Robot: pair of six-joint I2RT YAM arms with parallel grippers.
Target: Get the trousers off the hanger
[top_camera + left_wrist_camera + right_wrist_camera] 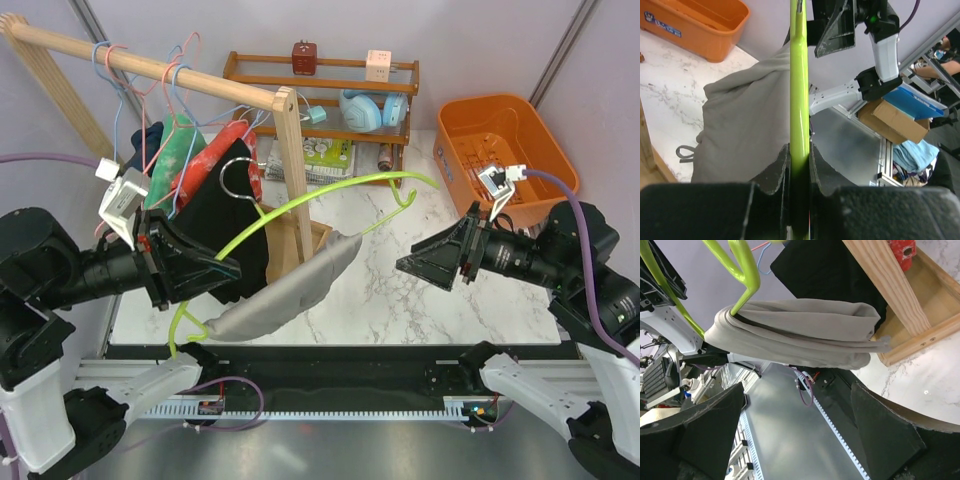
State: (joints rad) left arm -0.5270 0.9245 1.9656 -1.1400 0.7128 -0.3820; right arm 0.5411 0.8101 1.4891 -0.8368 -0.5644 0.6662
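1. Top external view:
   - The left gripper [232,268] was clamped tight on the hanger [330,190], holding it above the table [400,310].
   - The trousers [290,290] were draped over the hanger's lower bar. Their long axis ran diagonally from near-left up to far-right, in line with the hanger, whose curved end pointed far-right.
   - The right gripper [408,263] stood wide open and empty, well apart from the cloth and facing it.
   - Risk: a pull towards the right could have swung the hanger into the wooden rack [290,150].

2. Left wrist view:
   - The jaws pinched only the hanger's [799,75] thin edge, with the trousers [745,125] hanging to one side.
   - Risk: a sideways tug on the cloth would likely have twisted the hanger in so narrow a hold.

3. Right wrist view:
   - The right gripper's [797,387] jaws were spread, with nothing between them.
   - The trousers [805,335] lay ahead in a horizontal roll, draped over the hanger's [747,275] lower bar, beside the bend at the left.
   - Risk: closing near that bend might have caught plastic along with fabric, or the cloth could have snagged on the bend when pulled.
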